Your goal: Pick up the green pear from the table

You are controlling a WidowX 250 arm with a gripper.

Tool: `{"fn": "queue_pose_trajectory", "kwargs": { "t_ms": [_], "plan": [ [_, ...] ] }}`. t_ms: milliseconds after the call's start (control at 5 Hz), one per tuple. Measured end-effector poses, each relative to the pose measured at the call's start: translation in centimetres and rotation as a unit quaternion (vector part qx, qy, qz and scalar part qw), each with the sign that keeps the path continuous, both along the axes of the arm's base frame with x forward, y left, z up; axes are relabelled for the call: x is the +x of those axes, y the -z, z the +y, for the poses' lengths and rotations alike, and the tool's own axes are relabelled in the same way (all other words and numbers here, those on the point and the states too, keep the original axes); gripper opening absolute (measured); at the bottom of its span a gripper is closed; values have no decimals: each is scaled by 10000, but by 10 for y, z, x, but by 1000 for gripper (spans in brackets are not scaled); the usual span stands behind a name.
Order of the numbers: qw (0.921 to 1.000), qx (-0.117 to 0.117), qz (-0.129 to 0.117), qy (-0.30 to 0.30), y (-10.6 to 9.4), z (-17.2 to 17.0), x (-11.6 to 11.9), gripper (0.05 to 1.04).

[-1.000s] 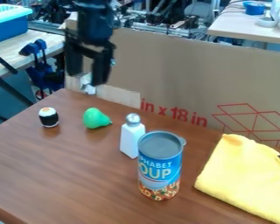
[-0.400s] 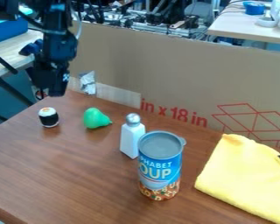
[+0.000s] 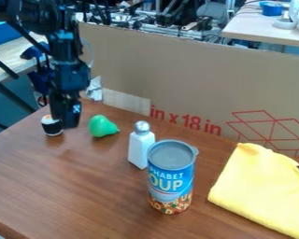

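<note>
The gripper (image 3: 64,122) hangs low at the left rear of the table, partly in front of the sushi roll (image 3: 51,126), a small black and white piece with an orange top. Whether the two touch cannot be told. Just right of the gripper lies a green pear (image 3: 103,126). Farther right, a white shaker with a silver cap (image 3: 140,145) stands upright, with a blue soup can (image 3: 171,176) in front of it. A folded yellow cloth (image 3: 264,189) lies at the right.
A cardboard wall (image 3: 195,74) runs along the back edge of the brown wooden table (image 3: 83,186). Behind it at the upper right is another table (image 3: 270,28) with a blue tape roll. Dark bars and a blue bin stand beyond the left edge.
From the upper left, the gripper has come down and turned, first moving left and then slightly right, to the sushi roll. The objects on the table have stayed where they were.
</note>
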State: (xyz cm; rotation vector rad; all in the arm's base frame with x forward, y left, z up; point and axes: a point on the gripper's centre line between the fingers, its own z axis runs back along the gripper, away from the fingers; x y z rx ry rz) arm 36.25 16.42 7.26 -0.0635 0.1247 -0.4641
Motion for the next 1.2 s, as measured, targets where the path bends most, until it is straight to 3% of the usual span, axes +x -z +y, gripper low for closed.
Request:
{"fn": "queue_pose_trajectory", "kwargs": {
  "t_ms": [200, 600, 800, 1200],
  "plan": [
    [9991, -2, -375, 213, -10, -10, 4, 1001],
    [9952, 563, -338, 719, -19, -16, 26, 1001],
    [9941, 585, -393, 823, -14, -17, 35, 1001],
    [9957, 236, -399, 808, 0, -22, 44, 1001]
  ]
}}
